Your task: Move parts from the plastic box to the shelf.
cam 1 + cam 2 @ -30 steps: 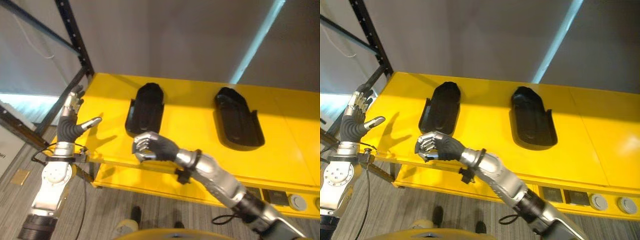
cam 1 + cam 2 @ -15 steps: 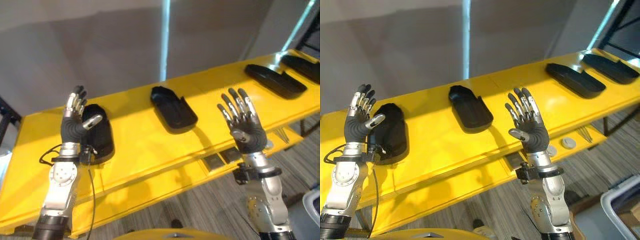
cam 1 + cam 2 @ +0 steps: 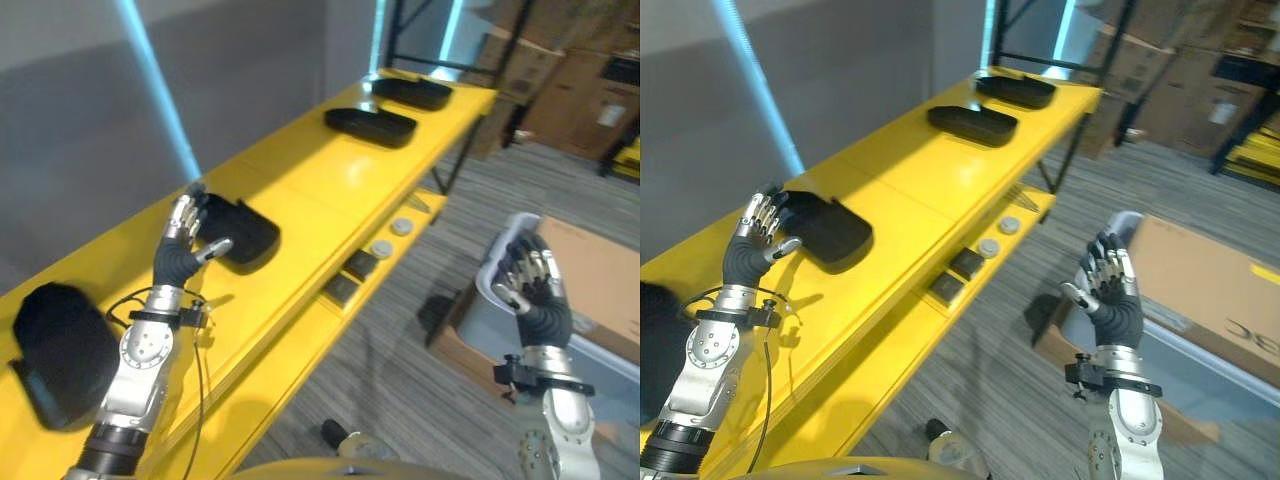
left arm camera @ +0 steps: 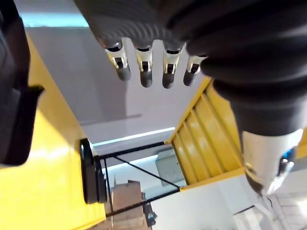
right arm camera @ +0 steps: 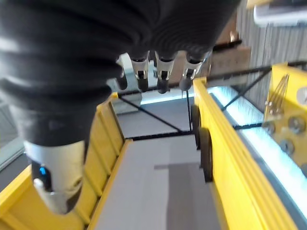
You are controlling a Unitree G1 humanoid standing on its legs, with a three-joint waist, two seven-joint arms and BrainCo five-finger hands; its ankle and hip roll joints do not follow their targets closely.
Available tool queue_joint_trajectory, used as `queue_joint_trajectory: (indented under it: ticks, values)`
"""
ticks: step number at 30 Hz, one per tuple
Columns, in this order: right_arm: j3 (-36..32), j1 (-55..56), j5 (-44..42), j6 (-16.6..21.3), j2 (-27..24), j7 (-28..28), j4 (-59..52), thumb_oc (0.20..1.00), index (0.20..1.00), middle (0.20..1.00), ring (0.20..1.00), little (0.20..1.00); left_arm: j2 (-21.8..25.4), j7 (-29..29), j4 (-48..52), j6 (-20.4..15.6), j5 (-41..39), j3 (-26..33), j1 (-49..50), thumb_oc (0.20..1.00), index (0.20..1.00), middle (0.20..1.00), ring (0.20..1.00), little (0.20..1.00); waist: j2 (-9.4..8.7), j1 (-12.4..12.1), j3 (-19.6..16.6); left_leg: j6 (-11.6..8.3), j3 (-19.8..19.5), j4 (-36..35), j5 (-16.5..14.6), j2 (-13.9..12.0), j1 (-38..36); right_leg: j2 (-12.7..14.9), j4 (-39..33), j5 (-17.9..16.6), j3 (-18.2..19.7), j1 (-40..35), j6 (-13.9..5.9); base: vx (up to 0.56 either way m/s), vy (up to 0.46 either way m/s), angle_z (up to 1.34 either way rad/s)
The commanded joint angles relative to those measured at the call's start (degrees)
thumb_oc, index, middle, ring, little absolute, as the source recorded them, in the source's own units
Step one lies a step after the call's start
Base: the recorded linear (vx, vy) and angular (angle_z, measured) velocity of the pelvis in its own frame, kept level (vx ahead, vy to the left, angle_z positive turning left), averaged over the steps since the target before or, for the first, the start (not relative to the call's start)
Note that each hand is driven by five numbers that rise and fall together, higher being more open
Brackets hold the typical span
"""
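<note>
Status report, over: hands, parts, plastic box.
Left hand and right hand open, empty. Black moulded parts lie on yellow shelf. Grey plastic box on floor beside right hand. Nothing blocking.

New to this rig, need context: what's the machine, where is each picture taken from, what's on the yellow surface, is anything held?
It is a two-armed humanoid robot. Two pictures come from its head, looking down; two come from cameras on its wrists, looking along the fingers. The left hand hangs open over a long yellow shelf, by a black part. More black parts lie along the shelf, one nearest and two at the far end. The right hand is open before a grey plastic box on the floor. Neither holds anything.
</note>
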State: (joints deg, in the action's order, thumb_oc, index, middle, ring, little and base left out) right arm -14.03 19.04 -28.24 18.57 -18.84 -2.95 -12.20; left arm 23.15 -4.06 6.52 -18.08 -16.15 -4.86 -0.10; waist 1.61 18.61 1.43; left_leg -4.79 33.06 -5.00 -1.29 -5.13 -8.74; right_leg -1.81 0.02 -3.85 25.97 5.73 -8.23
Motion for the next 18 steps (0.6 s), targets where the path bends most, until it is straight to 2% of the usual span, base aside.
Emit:
queue_joint_trajectory:
  ticks: [1, 2, 3, 4, 5, 9, 10, 12, 13, 14, 17, 18]
  values:
    - [0.0, -2.2, 6.4, 2.4, -3.3, 2.2, 4.5, 1.0, 1.0, 1.0, 1.0, 1.0, 2.0, 2.2, -2.3, -2.0, -2.8, -0.9, -4.5, 1.0, 1.0, 1.0, 1.0, 1.0, -0.82, -3.2, 0.6, 1.71, -8.4, 9.4, -7.6, -3.7, -0.7, -2.2, 3.0, 5.6, -1.5, -3.3, -1.88, -0.09, -0.193, -0.38]
    - [0.0, -2.2, 6.4, 2.4, -3.3, 2.2, 4.5, 1.0, 1.0, 1.0, 1.0, 1.0, 2.0, 2.2, -2.3, -2.0, -2.8, -0.9, -4.5, 1.0, 1.0, 1.0, 1.0, 1.0, -0.82, -3.2, 0.6, 1.71, -8.4, 9.4, -7.6, -3.7, -0.7, -2.2, 3.0, 5.6, -1.5, -3.3, -1.88, -0.03, -0.121, 0.0]
    - [0.7, -2.1, 10.5, 1.9, -4.3, 4.7, 11.7, 1.0, 1.0, 1.0, 1.0, 1.0, 2.9, 6.2, -2.0, -1.4, -5.4, -3.8, -5.2, 1.0, 1.0, 1.0, 1.0, 1.0, -0.16, -3.6, 0.4, 1.27, -9.6, 8.5, -6.8, -3.9, -0.9, -2.0, 3.1, 6.1, -2.9, -4.0, -1.32, -0.01, -0.019, 0.26]
    - [0.8, -2.3, 10.6, 2.1, -4.4, 4.8, 11.9, 1.0, 1.0, 1.0, 1.0, 1.0, 2.9, 6.3, -2.0, -1.5, -5.5, -3.8, -5.3, 1.0, 1.0, 1.0, 1.0, 1.0, -0.17, -3.5, 0.5, 1.27, -9.7, 8.4, -6.8, -3.9, -0.9, -2.0, 3.1, 6.1, -3.0, -4.0, -1.3, -0.02, -0.017, 0.53]
    - [1.1, -2.6, 12.3, 1.7, -4.6, 5.8, 15.2, 1.0, 1.0, 1.0, 1.0, 1.0, 3.9, 8.7, -1.3, -1.3, -6.6, -5.4, -5.9, 1.0, 1.0, 1.0, 1.0, 1.0, 0.16, -3.6, 0.4, 1.14, -10.4, 8.0, -6.5, -4.0, -1.0, -1.7, 3.1, 6.4, -3.8, -4.4, -1.08, -0.01, 0.009, 0.64]
    - [4.1, -4.4, 16.6, -0.2, -4.6, 9.5, 31.0, 1.0, 1.0, 1.0, 1.0, 1.0, 9.2, 17.6, 0.2, 0.3, -9.3, -16.0, -11.2, 1.0, 1.0, 1.0, 1.0, 1.0, 1.49, -4.1, -0.1, 0.93, -13.3, 6.6, -5.8, -3.8, -0.9, -0.7, 3.3, 7.4, -6.6, -5.6, -0.31, -0.01, 0.02, 0.48]
    - [6.5, -6.0, 16.9, -1.3, -4.0, 11.0, 39.3, 1.0, 1.0, 1.0, 1.0, 1.0, 9.5, 19.2, 0.3, 0.9, -9.6, -21.5, -13.8, 1.0, 1.0, 1.0, 1.0, 1.0, 1.66, -5.0, 0.2, 0.93, -15.2, 7.2, -5.8, -3.6, -0.1, -0.2, 3.9, 8.0, -8.2, -5.9, 0.25, -0.03, 0.004, 0.74]
    - [7.3, -6.6, 16.2, -1.5, -3.7, 10.9, 42.1, 1.0, 1.0, 1.0, 1.0, 1.0, 9.4, 19.6, 0.4, 0.7, -9.8, -23.1, -14.9, 1.0, 1.0, 1.0, 1.0, 1.0, 1.55, -5.3, 0.2, 0.78, -15.8, 7.2, -5.3, -3.6, 0.5, -0.1, 4.0, 7.9, -8.7, -5.7, 0.44, -0.05, -0.021, 0.58]
    - [9.0, -8.2, 14.7, -2.5, -3.1, 11.1, 47.8, 1.0, 1.0, 1.0, 1.0, 1.0, 9.7, 19.7, 1.2, 0.6, -9.5, -24.6, -15.3, 1.0, 1.0, 1.0, 1.0, 1.0, 1.34, -6.5, 0.6, 0.45, -16.8, 7.5, -5.2, -3.4, 1.1, 0.3, 4.4, 8.1, -10.2, -5.7, 0.65, -0.05, -0.025, 0.6]
    - [9.1, -8.4, 14.6, -2.3, -3.2, 11.1, 48.1, 1.0, 1.0, 1.0, 1.0, 1.0, 9.7, 19.6, 1.2, 0.6, -9.5, -24.6, -15.4, 1.0, 1.0, 1.0, 1.0, 1.0, 1.29, -6.4, 0.6, 0.45, -17.0, 7.7, -5.2, -3.4, 1.3, 0.3, 4.5, 8.1, -10.3, -5.7, 0.66, -0.05, -0.055, 0.5]
    - [11.4, -10.6, 11.3, -2.7, -2.0, 11.0, 54.6, 1.0, 1.0, 1.0, 1.0, 1.0, 8.6, 15.8, 3.2, -1.1, -8.2, -21.5, -13.3, 1.0, 1.0, 1.0, 1.0, 1.0, 0.27, -9.1, 1.9, -0.3, -19.5, 10.7, -5.2, -3.5, 3.5, 0.6, 4.4, 8.7, -12.8, -6.6, 1.81, -0.04, -0.088, 0.39]
    - [11.4, -10.6, 11.3, -2.7, -2.0, 11.0, 54.6, 1.0, 1.0, 1.0, 1.0, 1.0, 8.6, 15.8, 3.2, -1.1, -8.2, -21.5, -13.3, 1.0, 1.0, 1.0, 1.0, 1.0, 0.27, -9.1, 1.9, -0.3, -19.5, 10.7, -5.2, -3.5, 3.5, 0.6, 4.4, 8.7, -12.8, -6.6, 1.81, -0.05, -0.128, 0.31]
